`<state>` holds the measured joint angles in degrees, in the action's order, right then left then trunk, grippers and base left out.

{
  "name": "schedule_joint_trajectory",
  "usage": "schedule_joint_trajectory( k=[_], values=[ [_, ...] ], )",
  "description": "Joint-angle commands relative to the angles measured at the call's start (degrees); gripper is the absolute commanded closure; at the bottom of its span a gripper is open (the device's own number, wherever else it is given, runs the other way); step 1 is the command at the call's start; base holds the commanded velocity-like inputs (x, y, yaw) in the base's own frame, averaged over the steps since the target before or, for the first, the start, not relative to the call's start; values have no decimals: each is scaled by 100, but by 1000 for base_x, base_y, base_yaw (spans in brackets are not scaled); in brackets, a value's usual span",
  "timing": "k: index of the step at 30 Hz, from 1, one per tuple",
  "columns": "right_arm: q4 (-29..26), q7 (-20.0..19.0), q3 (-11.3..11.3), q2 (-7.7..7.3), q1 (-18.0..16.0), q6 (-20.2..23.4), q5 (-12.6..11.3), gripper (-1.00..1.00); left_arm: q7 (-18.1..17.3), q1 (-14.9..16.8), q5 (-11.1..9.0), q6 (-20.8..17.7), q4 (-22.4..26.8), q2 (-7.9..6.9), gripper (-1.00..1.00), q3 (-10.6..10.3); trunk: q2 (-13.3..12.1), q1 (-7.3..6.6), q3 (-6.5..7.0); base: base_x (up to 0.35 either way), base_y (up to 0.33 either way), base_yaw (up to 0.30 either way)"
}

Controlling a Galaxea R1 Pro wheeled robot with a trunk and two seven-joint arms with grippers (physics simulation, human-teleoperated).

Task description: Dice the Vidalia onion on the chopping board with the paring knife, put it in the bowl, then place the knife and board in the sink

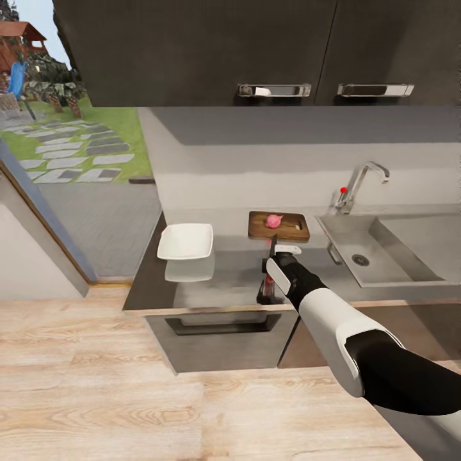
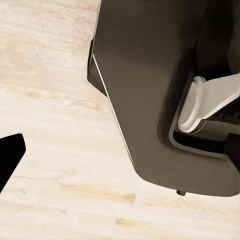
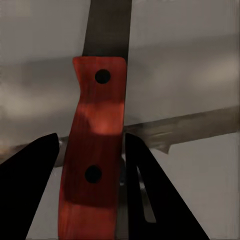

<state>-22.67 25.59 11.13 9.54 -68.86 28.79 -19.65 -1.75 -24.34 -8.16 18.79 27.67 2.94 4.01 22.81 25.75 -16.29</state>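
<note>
Right gripper (image 3: 87, 165) jaws clamped on the paring knife (image 3: 95, 145) by its red riveted handle, blade pointing toward the chopping board (image 1: 279, 226). Vidalia onion (image 1: 274, 221) sits on that board on the countertop (image 1: 237, 272), white bowl (image 1: 186, 242) beside it, sink (image 1: 384, 246) on the other side. Left gripper (image 2: 7, 157): one dark fingertip over wood floor (image 2: 55, 130), can't tell jaw state
</note>
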Motion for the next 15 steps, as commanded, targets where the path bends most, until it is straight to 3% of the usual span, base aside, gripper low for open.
schedule_joint_trajectory(
  k=[1,15],
  values=[
    [-16,47,48,-4,-5,22,-57,100,-18,-3,-27,2,10,5,-100,19,10,4,0,-19,0,0],
    [-247,34,47,-20,-2,-10,-57,100,-18,-2,-36,-4,6,5,-100,20,10,4,128,-2,0,0]
  ],
)
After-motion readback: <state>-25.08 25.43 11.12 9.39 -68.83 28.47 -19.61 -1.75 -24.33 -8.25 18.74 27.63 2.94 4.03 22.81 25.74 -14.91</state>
